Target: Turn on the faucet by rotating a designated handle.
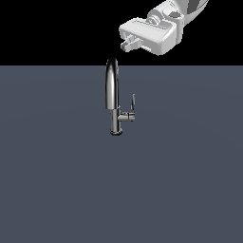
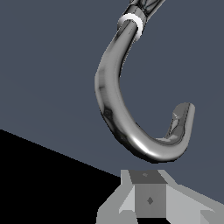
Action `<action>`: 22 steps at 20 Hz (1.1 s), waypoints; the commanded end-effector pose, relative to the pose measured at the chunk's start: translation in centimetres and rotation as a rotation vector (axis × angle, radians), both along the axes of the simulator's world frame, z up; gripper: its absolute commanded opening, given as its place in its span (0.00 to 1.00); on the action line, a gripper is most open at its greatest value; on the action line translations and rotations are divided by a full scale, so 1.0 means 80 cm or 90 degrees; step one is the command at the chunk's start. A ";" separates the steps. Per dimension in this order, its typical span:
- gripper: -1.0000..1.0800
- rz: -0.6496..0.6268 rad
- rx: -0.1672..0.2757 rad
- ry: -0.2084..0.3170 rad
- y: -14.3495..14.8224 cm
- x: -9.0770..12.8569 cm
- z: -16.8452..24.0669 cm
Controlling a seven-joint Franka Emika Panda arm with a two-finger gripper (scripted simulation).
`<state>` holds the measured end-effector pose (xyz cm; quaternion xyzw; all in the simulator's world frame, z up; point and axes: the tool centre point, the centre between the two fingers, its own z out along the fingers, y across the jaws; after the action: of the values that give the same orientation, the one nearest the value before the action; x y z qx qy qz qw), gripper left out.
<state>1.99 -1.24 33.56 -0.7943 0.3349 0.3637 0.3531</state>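
**Hovering above the spout, handle untouched**

Looking from the exterior view, my white gripper (image 1: pixel 127 45) hung above the dark chrome gooseneck faucet (image 1: pixel 112 97), fingers seemingly together; its thin flat chrome lever handle (image 1: pixel 133 103) stood on the exterior view's right. My wrist view showed only spout: descending straight risked striking it.

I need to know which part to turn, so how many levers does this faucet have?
1. The lever stands upright on a short side stub at the exterior view's right of the faucet column. The wrist view shows only the arched spout, so none shows there.
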 end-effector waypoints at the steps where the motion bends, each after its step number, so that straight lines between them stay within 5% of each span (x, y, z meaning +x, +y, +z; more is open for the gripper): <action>1: 0.00 -0.030 0.028 0.028 -0.006 0.016 -0.018; 14: 0.00 -0.206 0.181 0.186 -0.035 0.085 -0.134; 22: 0.00 -0.288 0.251 0.259 -0.042 0.104 -0.195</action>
<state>10.07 -4.58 18.69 -0.5422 0.4835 0.4805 0.4913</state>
